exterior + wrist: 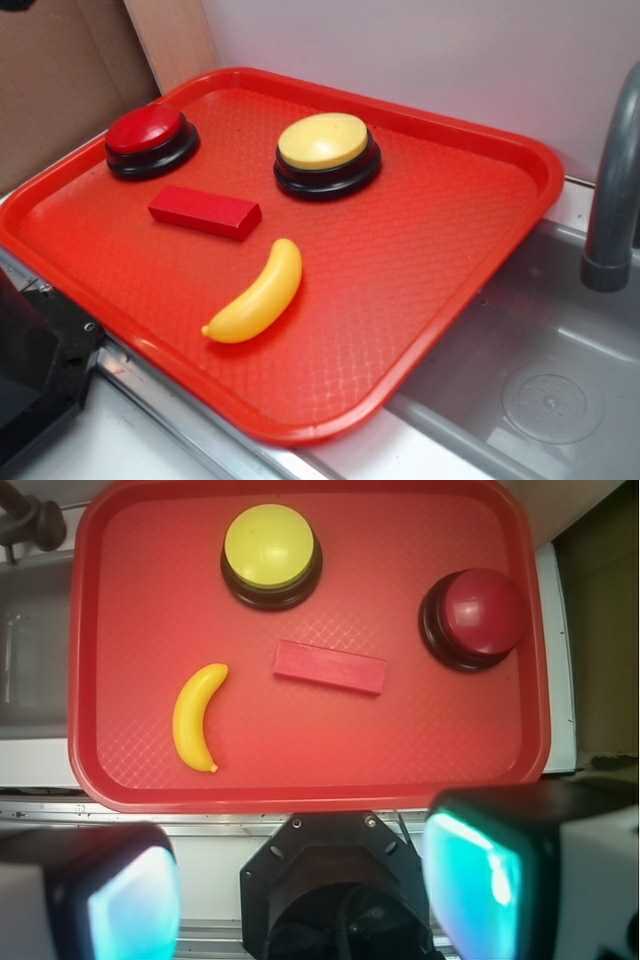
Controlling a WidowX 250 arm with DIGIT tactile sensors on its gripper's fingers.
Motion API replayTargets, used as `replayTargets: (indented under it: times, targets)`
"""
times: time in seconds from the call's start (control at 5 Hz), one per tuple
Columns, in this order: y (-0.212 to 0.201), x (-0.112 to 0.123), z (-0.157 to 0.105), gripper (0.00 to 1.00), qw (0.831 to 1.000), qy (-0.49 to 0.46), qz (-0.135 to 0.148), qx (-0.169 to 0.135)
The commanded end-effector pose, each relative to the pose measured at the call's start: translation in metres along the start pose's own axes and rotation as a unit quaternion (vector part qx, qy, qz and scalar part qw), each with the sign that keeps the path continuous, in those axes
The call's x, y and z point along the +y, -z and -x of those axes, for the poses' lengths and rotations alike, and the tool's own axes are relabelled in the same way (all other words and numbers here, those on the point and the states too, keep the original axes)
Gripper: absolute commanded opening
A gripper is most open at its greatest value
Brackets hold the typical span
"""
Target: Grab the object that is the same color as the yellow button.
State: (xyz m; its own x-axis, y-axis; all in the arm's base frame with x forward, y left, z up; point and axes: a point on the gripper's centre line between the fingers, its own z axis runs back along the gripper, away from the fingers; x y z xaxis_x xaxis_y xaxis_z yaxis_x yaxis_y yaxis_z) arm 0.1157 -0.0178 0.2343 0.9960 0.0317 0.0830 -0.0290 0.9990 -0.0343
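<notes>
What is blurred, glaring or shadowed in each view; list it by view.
Exterior view: sharp and evenly lit; soft highlights on the banana and red button, a faint shadow under the red block. Wrist view: the tray and yellow button are sharp, but the gripper fingers sit close, out of focus, with a cyan sheen.

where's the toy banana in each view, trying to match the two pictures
Exterior: the banana lies low and left of centre on the red tray, in front of the red block.
Wrist: the banana is at the left, left of the block.
Shared landmark: the yellow button, beyond the banana in both.
</notes>
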Motion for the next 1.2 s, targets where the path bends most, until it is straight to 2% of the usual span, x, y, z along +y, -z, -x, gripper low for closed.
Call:
replayTargets:
  times: [0.0, 0.4, 0.6, 0.8, 1.0]
  targets:
    - [0.000, 0.000, 0.000, 1.00, 1.000, 0.000, 0.000, 0.000]
    - [0.063, -0.038, -0.023, 1.00, 0.996, -0.083, -0.041, 0.003]
    - [0.103, -0.061, -0.027, 1.00, 0.994, -0.101, -0.027, 0.015]
    - [0.150, -0.072, -0.031, 1.00, 0.991, -0.119, -0.047, 0.026]
    - [0.186, -0.082, -0.033, 1.00, 0.992, -0.120, -0.030, 0.034]
